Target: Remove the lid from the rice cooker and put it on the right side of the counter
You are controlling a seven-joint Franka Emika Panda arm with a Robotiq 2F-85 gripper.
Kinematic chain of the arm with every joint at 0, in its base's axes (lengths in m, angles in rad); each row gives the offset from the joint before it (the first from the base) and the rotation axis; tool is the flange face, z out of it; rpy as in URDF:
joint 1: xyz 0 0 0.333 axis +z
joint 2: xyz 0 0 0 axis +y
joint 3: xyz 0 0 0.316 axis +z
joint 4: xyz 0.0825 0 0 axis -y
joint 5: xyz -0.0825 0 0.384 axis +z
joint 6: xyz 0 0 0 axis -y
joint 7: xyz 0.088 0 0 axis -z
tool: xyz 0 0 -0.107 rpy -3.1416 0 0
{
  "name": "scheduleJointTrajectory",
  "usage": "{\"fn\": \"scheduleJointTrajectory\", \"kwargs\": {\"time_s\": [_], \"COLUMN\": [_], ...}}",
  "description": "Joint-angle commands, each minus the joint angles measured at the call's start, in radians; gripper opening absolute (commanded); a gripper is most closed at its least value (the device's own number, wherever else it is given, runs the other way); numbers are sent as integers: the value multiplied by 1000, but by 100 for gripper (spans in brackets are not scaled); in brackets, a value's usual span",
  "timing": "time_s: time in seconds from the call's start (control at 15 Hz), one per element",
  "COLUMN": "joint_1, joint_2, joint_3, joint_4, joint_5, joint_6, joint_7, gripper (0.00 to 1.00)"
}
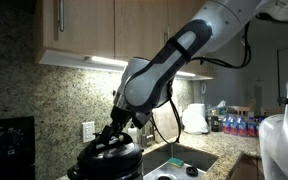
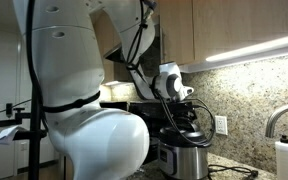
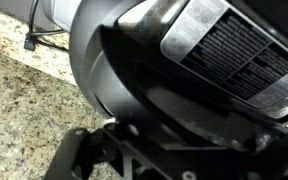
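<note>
Wrist view, counter (image 3: 9,95): speckled granite, frame left.
Arm (image 1: 184,45): ran from upper right to lower centre.
Rice cooker (image 1: 94,172): stood at bottom centre-left.
Lid (image 1: 106,153): sat on the cooker.
Gripper (image 1: 116,128): at the lid's handle; jaw opening could not be told.

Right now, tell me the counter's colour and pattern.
The counter is speckled beige-brown granite, clearest in the wrist view.

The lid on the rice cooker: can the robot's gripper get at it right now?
Probably yes. In an exterior view the gripper hangs directly over the lid on the rice cooker, with nothing showing between them. Whether it already holds the handle is too dark to tell.
</note>
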Motion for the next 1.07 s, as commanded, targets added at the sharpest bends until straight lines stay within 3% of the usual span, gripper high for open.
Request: {"fn": "scheduleJointTrajectory", "kwargs": {"time_s": [0.0, 0.13, 0.4, 1.0], "joint_1": [-24, -4, -27, -79], "joint_2": [-88, -124, -136, -97], "joint_3": [21, 6, 37, 46], "joint_4": [12, 28, 39, 33], "joint_5": [1, 17, -58, -266], "joint_6": [-141, -212, -314, -217], "joint_7": [-49, -103, -166, -210], "gripper": [100, 100, 100, 100]}}
